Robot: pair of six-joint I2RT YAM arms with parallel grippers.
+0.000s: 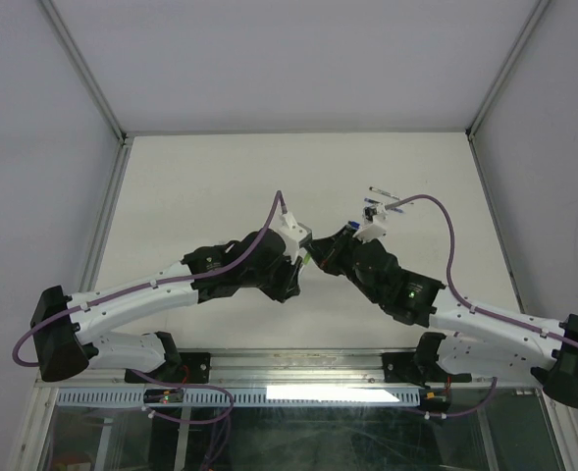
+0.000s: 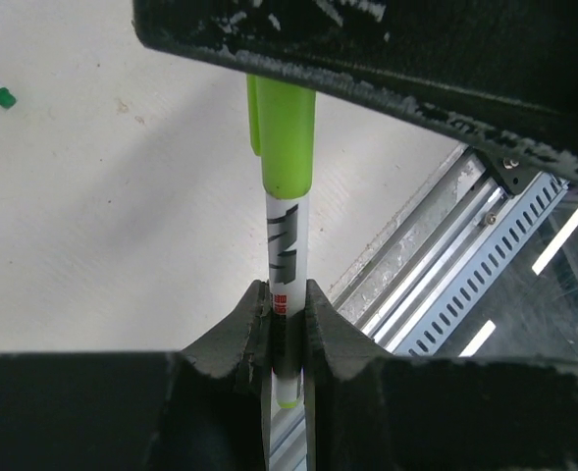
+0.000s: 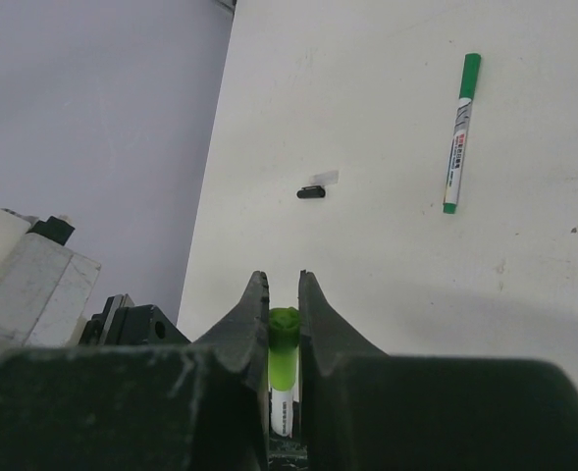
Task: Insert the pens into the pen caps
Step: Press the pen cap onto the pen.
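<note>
okay, both arms meet in mid-air over the near part of the table (image 1: 220,177). i've got the left gripper (image 2: 287,312) clenched on the white barrel of the pen (image 2: 285,240), just below the print. the right gripper (image 3: 284,299) is squeezed tight on the lime cap (image 3: 285,339), and that cap sits over the pen's tip, in line with the barrel as far as i can see. can't tell if it's clicked fully home. the risk now: if i push with the two wrists a touch out of line, the barrel bends or slides in the left grip. let go too soon and a loose cap drops off. the green pen (image 3: 460,128) and a small black cap (image 3: 311,192) lie well apart on the table, waiting.
</note>
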